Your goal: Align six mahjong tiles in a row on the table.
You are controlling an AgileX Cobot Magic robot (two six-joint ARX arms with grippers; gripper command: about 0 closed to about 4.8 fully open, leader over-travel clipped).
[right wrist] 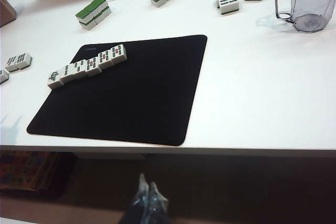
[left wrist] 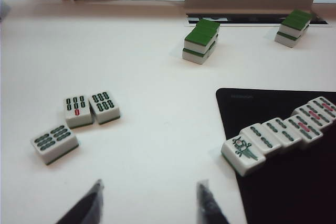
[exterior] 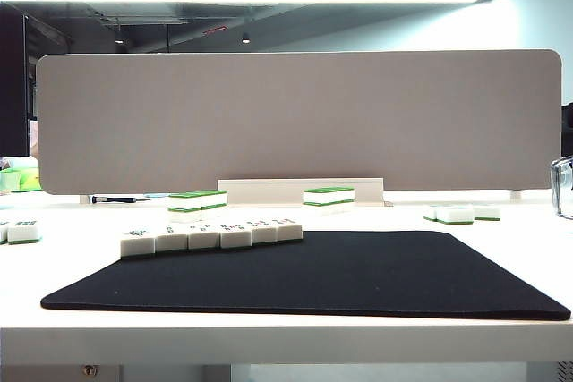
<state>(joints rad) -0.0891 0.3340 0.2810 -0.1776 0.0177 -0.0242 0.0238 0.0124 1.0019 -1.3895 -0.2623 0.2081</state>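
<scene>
Six tiles (exterior: 211, 236) sit touching in a row along the mat's (exterior: 358, 279) far-left edge; task looks done. Left gripper (left wrist: 149, 203) spread, empty, above the counter (left wrist: 147, 77); right gripper (right wrist: 147, 192) pressed together, off its near edge.

The white counter (right wrist: 252, 103) carries a black mat (right wrist: 136, 93) with six mahjong tiles (right wrist: 86, 66) in a touching row along its far edge, two green-backed tile stacks (right wrist: 93, 13) behind it, loose face-up tiles (left wrist: 79, 111) at both sides, and a clear jug (right wrist: 302, 1).
</scene>
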